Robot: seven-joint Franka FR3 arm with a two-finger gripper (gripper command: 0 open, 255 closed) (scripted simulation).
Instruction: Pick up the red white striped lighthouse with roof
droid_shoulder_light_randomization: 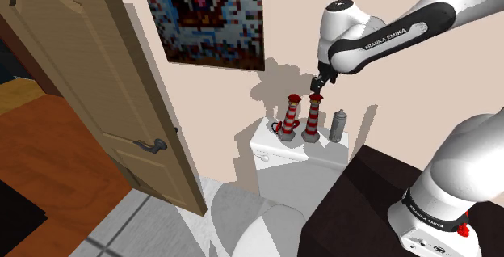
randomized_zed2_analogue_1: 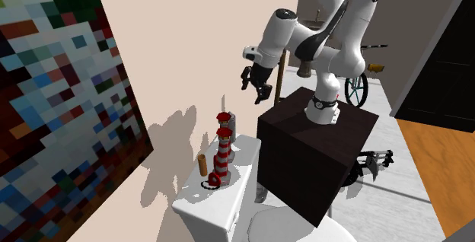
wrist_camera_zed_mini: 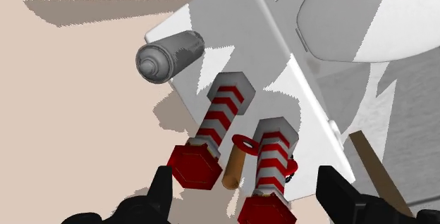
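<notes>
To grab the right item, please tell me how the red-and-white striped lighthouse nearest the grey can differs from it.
The red-and-white striped lighthouse is taller than the grey cylindrical can. The lighthouse has a red roof; the can a rounded grey cap. Both stand upright on the white toilet tank.

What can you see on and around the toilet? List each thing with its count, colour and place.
toilet: one, white, against the wall
lighthouses: two, red and white stripes, red roofs, side by side on the toilet's tank
spray can: one, grey, upright on the tank beside the lighthouses
bottle: one, small, orange-brown, on the tank by the lighthouses
picture: one, many-coloured squares, on the wall above
door: one, light brown, open, at the shoulder view's left
box: one, dark, beside the toilet
arm: one, white with dark joints, reaching over the tank
gripper: one, black, open, above the lighthouses
</notes>
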